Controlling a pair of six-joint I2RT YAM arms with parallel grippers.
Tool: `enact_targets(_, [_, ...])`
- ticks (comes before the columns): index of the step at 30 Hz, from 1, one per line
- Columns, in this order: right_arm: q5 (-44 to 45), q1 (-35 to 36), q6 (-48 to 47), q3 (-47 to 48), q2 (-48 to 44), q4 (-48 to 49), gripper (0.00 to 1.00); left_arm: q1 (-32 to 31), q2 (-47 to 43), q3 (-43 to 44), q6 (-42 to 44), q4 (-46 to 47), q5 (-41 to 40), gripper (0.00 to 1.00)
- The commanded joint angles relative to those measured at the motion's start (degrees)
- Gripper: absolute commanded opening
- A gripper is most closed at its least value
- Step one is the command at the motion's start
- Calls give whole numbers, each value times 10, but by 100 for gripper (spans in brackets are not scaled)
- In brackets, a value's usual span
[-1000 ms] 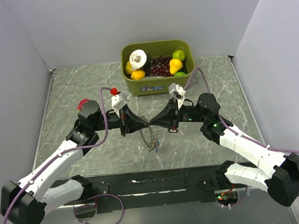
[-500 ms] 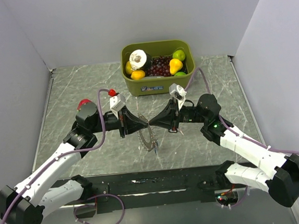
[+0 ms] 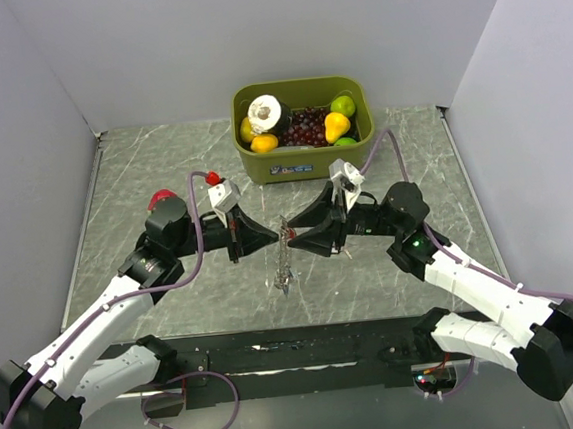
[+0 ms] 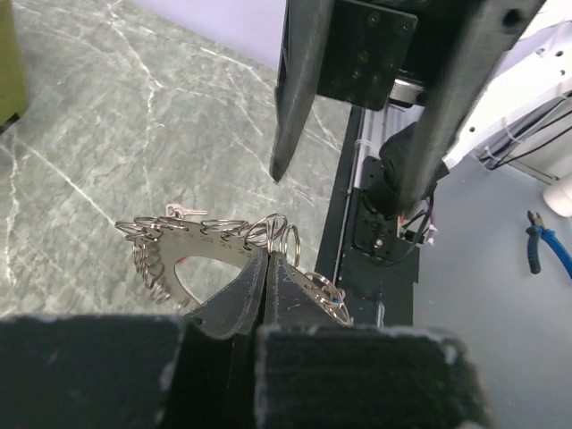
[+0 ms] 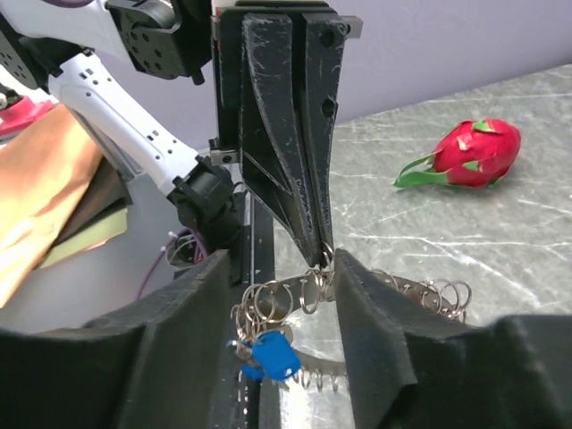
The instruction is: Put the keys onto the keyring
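Note:
The keyring (image 3: 283,260) is a thin metal ring fringed with small split rings; it hangs on edge between the two arms above the table. My left gripper (image 3: 273,238) is shut on its rim, and in the left wrist view the closed tips (image 4: 266,257) pinch the keyring (image 4: 183,246) beside two split rings. My right gripper (image 3: 293,232) faces it, open. In the right wrist view its fingers (image 5: 366,308) straddle the keyring (image 5: 420,293) without touching it. One blue-headed key (image 5: 273,356) hangs from a cluster of split rings low on the ring. A small silver key also shows in the left wrist view.
A green bin (image 3: 307,162) of toy fruit stands at the back centre. A red dragon fruit (image 3: 162,197) lies behind the left arm, also in the right wrist view (image 5: 469,154). A small red cable plug sits on the left arm's wrist camera.
My right gripper has opened and let go of the keyring. The ring, earlier tilted flat between both grippers, now hangs edge-on from the left gripper alone.

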Motion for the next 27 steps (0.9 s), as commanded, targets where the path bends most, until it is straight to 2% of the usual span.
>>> enact_targets(1, [15, 1, -7, -3, -15, 26, 66, -1, -8, 24, 24, 11, -20, 1])
enact_targets(5, [29, 0, -15, -6, -19, 12, 76, -20, -6, 32, 57, -12, -81, 1])
enact_targets(8, [38, -3, -22, -7, -20, 3, 80, -44, -1, 35, 89, -23, -146, 1])
enact_targets(16, [44, -23, -28, -21, -24, -13, 84, -64, -1, 4, 144, 32, -229, 1])
enact_targets(22, [28, -38, -16, -40, -4, -4, 84, -74, 44, -2, 191, -20, -360, 1])
enact_targets(27, [21, -40, -17, -60, 18, -6, 86, -81, 74, 0, 191, -48, -365, 1])
